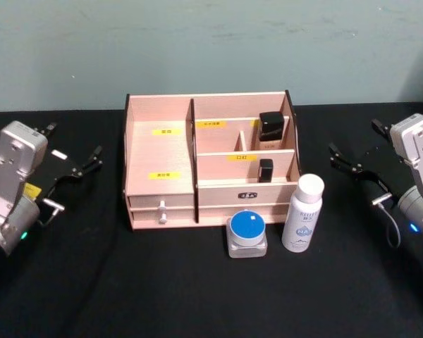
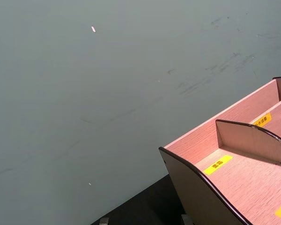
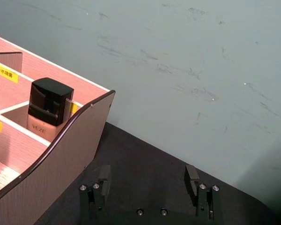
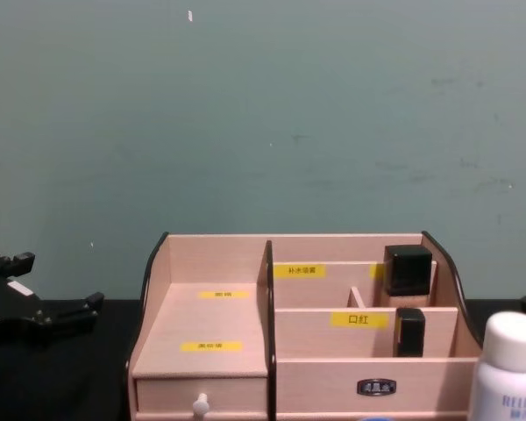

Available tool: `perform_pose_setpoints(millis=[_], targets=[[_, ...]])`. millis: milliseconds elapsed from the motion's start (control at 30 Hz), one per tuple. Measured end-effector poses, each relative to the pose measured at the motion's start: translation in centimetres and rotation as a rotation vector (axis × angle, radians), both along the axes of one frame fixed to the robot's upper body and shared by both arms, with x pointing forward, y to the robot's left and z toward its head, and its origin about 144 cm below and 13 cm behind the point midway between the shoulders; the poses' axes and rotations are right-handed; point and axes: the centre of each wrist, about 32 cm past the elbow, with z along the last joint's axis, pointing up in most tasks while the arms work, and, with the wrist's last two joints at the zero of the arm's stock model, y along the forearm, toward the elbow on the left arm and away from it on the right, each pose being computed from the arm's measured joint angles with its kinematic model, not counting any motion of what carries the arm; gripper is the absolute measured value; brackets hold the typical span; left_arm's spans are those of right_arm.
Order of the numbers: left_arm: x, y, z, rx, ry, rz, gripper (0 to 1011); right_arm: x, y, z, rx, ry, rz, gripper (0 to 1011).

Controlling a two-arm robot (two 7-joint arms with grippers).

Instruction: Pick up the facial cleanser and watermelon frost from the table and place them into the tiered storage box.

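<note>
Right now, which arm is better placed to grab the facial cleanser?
Right. The facial cleanser stands by the front right corner of the tiered storage box, nearer the open right gripper; the left gripper, also open, sits past its left side.

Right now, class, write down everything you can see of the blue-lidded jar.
The jar is squat, with clear translucent walls and a round blue lid, closed. It stands upright on the black table, just before the box, left of the white bottle and apart from it. Nothing grips it.
</note>
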Motion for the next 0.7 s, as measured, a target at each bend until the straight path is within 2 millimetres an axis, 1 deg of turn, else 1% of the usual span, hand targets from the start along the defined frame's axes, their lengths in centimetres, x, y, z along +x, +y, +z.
perform_pose_setpoints(millis=[700], targets=[[0.0,0.0,0.0,0.0,0.0,0.0,1001,0.0,0.0,0.0,0.0,0.0,0.0,1002]])
